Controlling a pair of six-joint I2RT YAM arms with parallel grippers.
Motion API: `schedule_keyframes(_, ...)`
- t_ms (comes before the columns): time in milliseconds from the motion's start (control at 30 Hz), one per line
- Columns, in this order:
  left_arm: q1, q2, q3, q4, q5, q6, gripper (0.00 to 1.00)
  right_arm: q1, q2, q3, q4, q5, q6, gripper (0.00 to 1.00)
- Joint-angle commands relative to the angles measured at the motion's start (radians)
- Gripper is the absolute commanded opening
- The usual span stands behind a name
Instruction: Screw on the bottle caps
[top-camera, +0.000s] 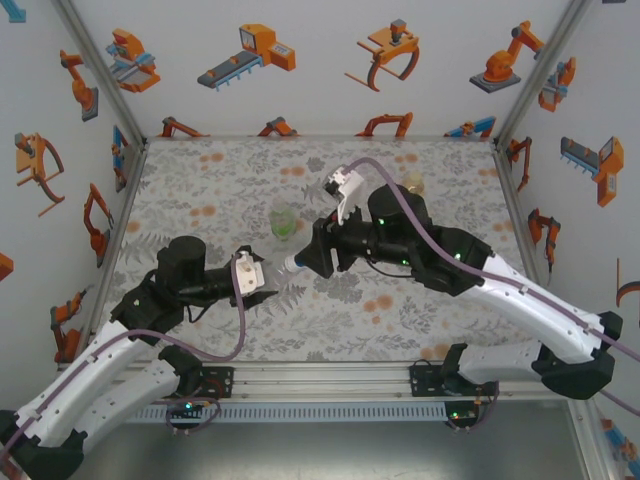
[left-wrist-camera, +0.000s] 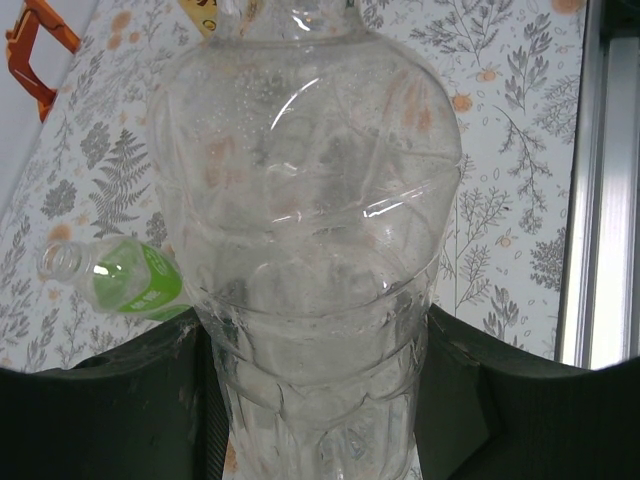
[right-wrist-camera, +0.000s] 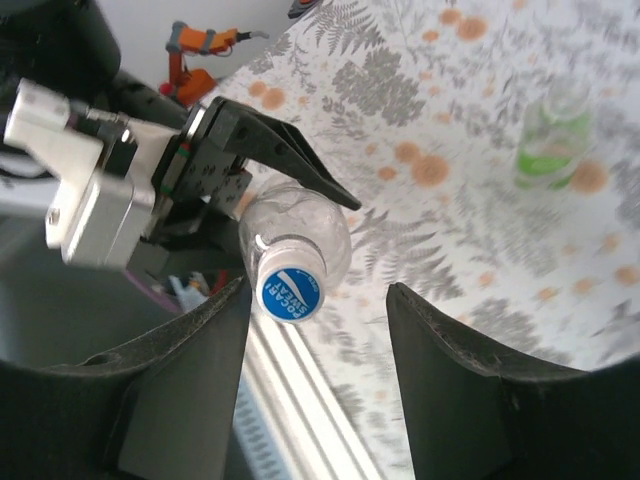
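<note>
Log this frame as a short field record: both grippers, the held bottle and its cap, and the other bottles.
left gripper: shut on the colourless bottle, gripping its body
cap: white with blue centre, sitting on the colourless bottle's neck
right gripper: open, fingertips still short of the cap
green bottle: standing on the table, no cap, apart from both grippers
third bottle: beyond the right arm, partly hidden; cap unclear

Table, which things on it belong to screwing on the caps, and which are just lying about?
For the job: clear bottle, its blue-centred cap, green bottle with no cap.
Just there: flowered table cover, robot pictures on the walls, purple cable.
</note>
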Motion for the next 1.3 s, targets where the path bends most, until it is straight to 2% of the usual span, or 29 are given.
schedule_keyframes(0,-0.001,-0.002,0.014,0.022,0.05,0.007,0.0,0.006,-0.017,0.023,-0.011,-0.1,-0.366,0.52)
schedule_keyframes(167,-0.002,0.007,0.019,0.007,0.09,0.018,0.0,0.007,-0.022,0.05,-0.162,-0.375,-0.835,0.49)
schedule_keyframes(200,-0.001,0.009,0.02,0.003,0.099,0.02,0.0,0.007,-0.022,0.054,-0.183,-0.391,-0.901,0.48)
schedule_keyframes(400,-0.004,0.037,0.036,-0.033,0.17,0.038,0.0,0.007,0.03,0.144,-0.294,-0.398,-1.075,0.49)
schedule_keyframes(633,-0.006,0.057,0.045,-0.054,0.216,0.049,0.0,0.006,0.092,0.193,-0.382,-0.439,-1.142,0.52)
schedule_keyframes(867,-0.007,0.065,0.047,-0.058,0.223,0.051,0.0,0.006,0.125,0.184,-0.381,-0.462,-1.142,0.5)
schedule_keyframes(1267,-0.008,0.083,0.052,-0.059,0.227,0.049,0.0,0.008,0.148,0.179,-0.339,-0.507,-1.104,0.39)
